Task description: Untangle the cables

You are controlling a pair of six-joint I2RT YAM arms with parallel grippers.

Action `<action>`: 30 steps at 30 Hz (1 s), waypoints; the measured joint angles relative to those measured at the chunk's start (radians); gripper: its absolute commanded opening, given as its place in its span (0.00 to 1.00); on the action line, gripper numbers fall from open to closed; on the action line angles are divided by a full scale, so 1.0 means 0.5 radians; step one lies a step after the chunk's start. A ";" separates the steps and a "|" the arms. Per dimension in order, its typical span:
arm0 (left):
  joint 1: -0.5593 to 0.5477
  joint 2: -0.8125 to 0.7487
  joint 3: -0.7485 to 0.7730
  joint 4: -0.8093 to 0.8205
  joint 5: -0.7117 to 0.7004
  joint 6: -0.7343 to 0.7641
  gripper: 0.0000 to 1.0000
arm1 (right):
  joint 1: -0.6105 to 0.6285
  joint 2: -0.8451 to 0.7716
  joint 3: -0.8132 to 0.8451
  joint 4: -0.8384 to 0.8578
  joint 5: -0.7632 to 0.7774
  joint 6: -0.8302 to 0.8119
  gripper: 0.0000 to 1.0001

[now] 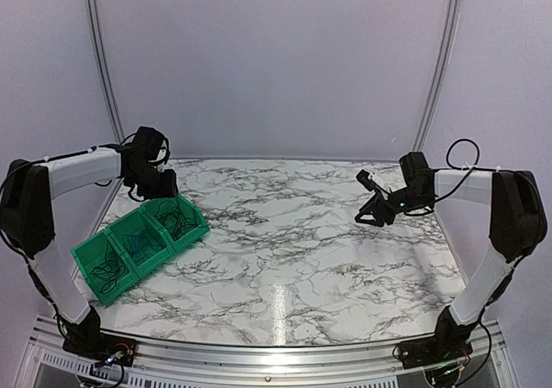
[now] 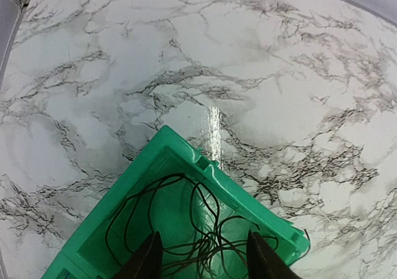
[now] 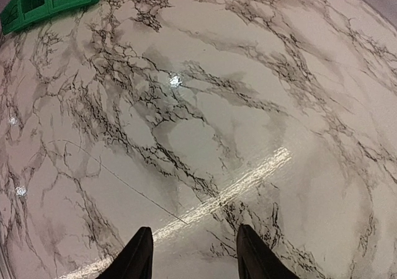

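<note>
Two robot arms are reaching over a marble counter (image 1: pixel 302 259), where a green bin (image 1: pixel 164 252) with three compartments is sitting at an angle near the left edge. Thin black cables (image 1: pixel 109 269) are lying in loose loops inside all three compartments, and a bluish strand is showing among those in the middle one.

The left end effector (image 1: pixel 164 185) is hanging over the bin's far compartment. Its own wrist camera shows its two fingers (image 2: pixel 146 260) standing partly apart with nothing pinched between them. Below them, a black tangle is resting on the compartment floor, with a few loops running up toward the green walls.

The right end effector (image 1: pixel 371 209) is hovering above bare marble on the right side, well apart from the bin. Its fingers (image 3: pixel 139 254) are also spread and gripping nothing (only veined stone is showing in the gap). A corner of the bin is peeking into the top left of that wrist view.
</note>
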 measured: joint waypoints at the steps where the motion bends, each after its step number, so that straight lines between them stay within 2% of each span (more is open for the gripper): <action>1: 0.000 -0.056 -0.002 -0.002 0.002 -0.007 0.52 | 0.004 0.005 0.006 -0.002 0.002 -0.002 0.47; 6: -0.053 -0.314 -0.074 -0.003 0.078 -0.034 0.57 | 0.021 0.031 0.019 -0.007 0.018 -0.008 0.47; 11: -0.258 -0.462 -0.245 -0.024 0.121 0.000 0.59 | 0.034 0.055 0.020 -0.018 0.033 -0.020 0.47; 15: -0.384 -0.461 -0.364 -0.086 0.099 0.072 0.59 | 0.054 0.068 0.021 -0.023 0.040 -0.024 0.47; 22: -0.417 -0.308 -0.401 -0.178 -0.034 0.185 0.52 | 0.100 0.095 0.046 -0.043 0.058 -0.037 0.47; 26: -0.420 -0.226 -0.388 -0.185 -0.106 0.240 0.44 | 0.102 0.095 0.046 -0.045 0.069 -0.037 0.47; 30: -0.422 -0.124 -0.330 -0.192 -0.124 0.299 0.22 | 0.102 0.095 0.046 -0.050 0.072 -0.038 0.47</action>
